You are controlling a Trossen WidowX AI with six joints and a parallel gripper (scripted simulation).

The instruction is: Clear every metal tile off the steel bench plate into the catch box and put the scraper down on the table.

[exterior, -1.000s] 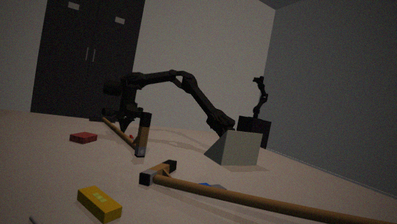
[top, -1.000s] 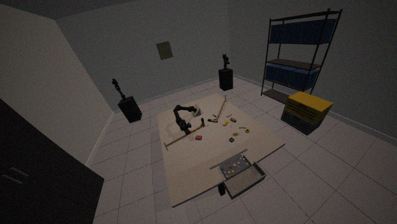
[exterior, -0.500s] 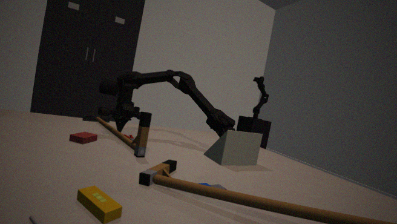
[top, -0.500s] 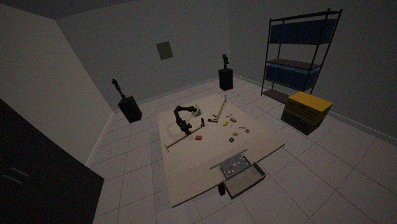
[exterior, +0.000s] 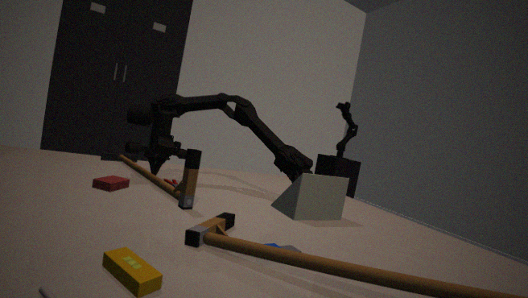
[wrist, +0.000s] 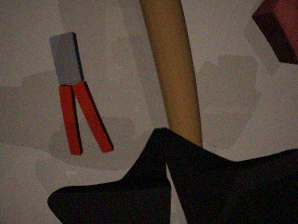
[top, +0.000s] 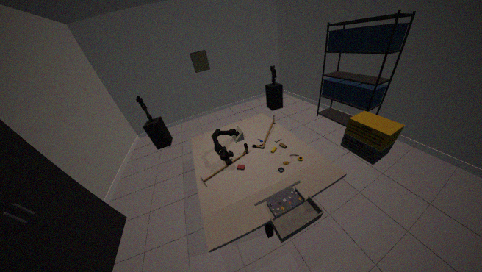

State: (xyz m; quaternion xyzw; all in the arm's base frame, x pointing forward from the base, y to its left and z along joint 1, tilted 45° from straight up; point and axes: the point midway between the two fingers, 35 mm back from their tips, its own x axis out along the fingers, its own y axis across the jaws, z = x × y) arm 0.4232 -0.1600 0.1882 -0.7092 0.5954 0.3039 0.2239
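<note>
A long wooden-handled scraper [top: 217,173] [exterior: 138,167] [wrist: 175,65] lies on the table, with a flat crosswise blade [top: 203,181] at one end and a black-ended crosspiece [exterior: 190,179] at the other. My gripper [top: 229,162] [exterior: 154,173] [wrist: 160,133] is shut and empty, pointing down. Its tips overlap the handle in the wrist view; whether they touch it I cannot tell. The steel bench plate [top: 282,195] at the table's edge bears several small tiles, white, orange and dark. The catch box [top: 302,228] adjoins its outer side.
Red-handled pliers [wrist: 69,60] and a red block [top: 241,167] [exterior: 111,183] [wrist: 282,30] lie on either side of the handle. A second long-handled tool [top: 268,134] [exterior: 322,261], a yellow block [top: 273,150] [exterior: 133,271] and a pale wedge [top: 239,137] [exterior: 319,197] are farther off. A grey strip [top: 277,193] runs behind the plate.
</note>
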